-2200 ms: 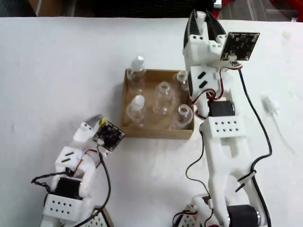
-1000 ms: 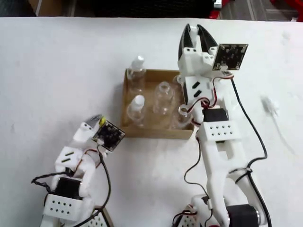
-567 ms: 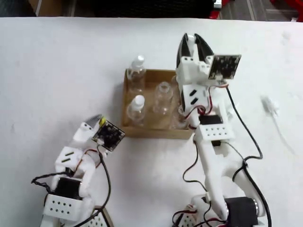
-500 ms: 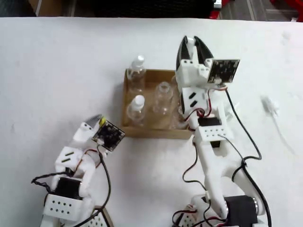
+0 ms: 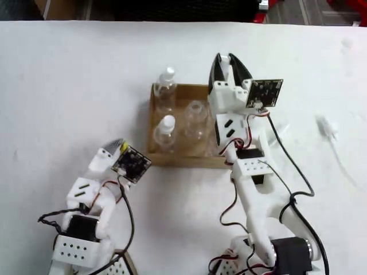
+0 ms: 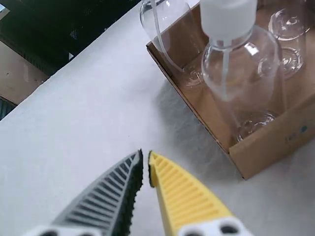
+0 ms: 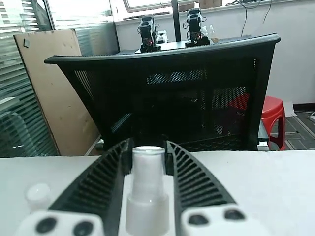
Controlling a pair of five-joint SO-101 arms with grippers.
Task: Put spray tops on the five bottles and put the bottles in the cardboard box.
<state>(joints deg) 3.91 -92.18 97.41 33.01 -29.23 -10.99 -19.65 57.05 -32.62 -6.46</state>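
The cardboard box sits mid-table with clear bottles in it. Two on its left side carry white spray tops: the far one and the near one. An uncapped bottle stands in the middle. My right gripper hangs over the box's far right corner, shut on a white spray top, and its arm hides the bottles on that side. My left gripper is shut and holds nothing, low over the table near the box's front left corner, facing a capped bottle.
A small clear piece lies on the table to the right of my right arm. A black mesh chair back stands beyond the table's far edge. White tabletop stretches left of the box.
My right arm has moved left and nearer, carrying the spray top from beyond the box's far right corner to over that corner. The left arm has stayed still.
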